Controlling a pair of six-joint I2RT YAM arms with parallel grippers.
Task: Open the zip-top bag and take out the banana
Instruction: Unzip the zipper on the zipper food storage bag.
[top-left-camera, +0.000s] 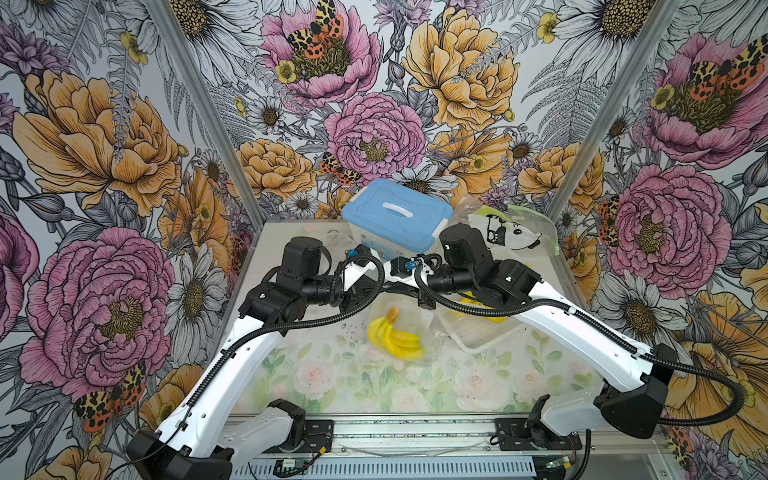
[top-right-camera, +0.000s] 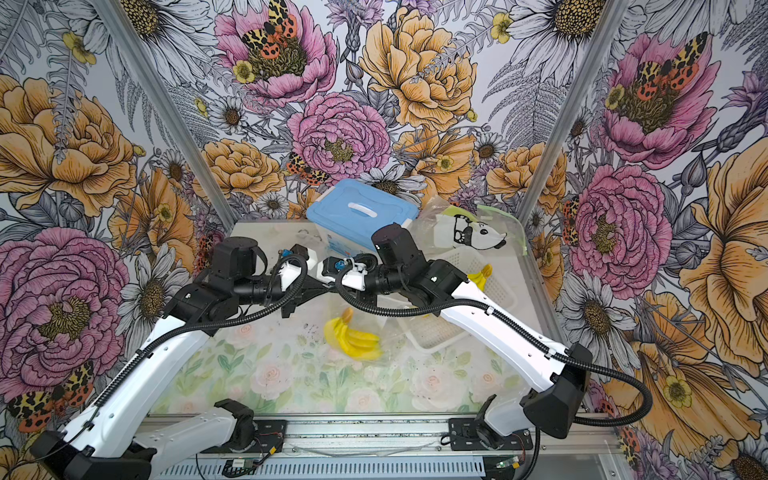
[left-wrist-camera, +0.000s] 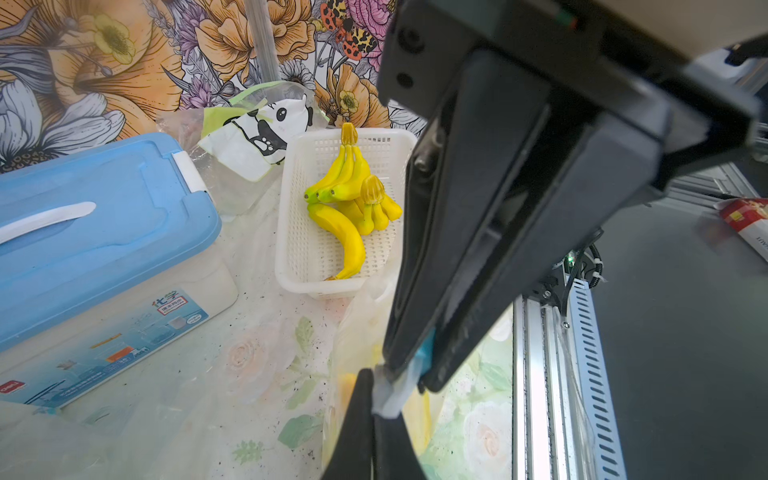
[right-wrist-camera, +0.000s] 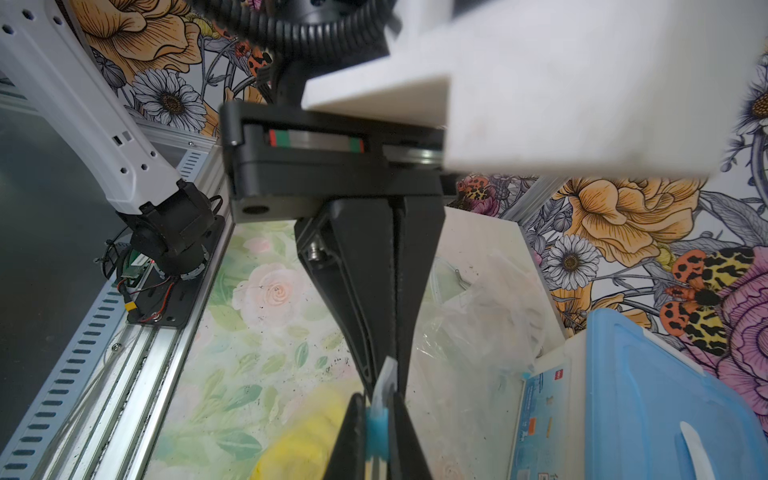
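- The left claw is noted clamped tight on the white part of the zip strip at the mouth of the zip-top bag. Nothing but the strip is seen between its fingers.
- The right claw is noted pinched on the blue part of the same strip, just beside the left claw. The two claws are met tip to tip above the middle of the surface.
- The bag is of clear plastic and is held by its top edge, with its body below the claws. Whether the mouth is parted cannot be told.
- The banana, a yellow bunch, is recorded inside the bag in both top views, below the claws and near the middle of the surface.
- Its long axis is seen slanted. The brown stem end is pointed away from the robot, toward the claws. The fruit tips are pointed toward the front and the robot's right.
- Whether the bunch is rested on the surface or hung clear of it cannot be told.
- A white basket with other bananas is noted to the robot's right of the bag.
- A blue-lidded box is noted at the back of the surface.
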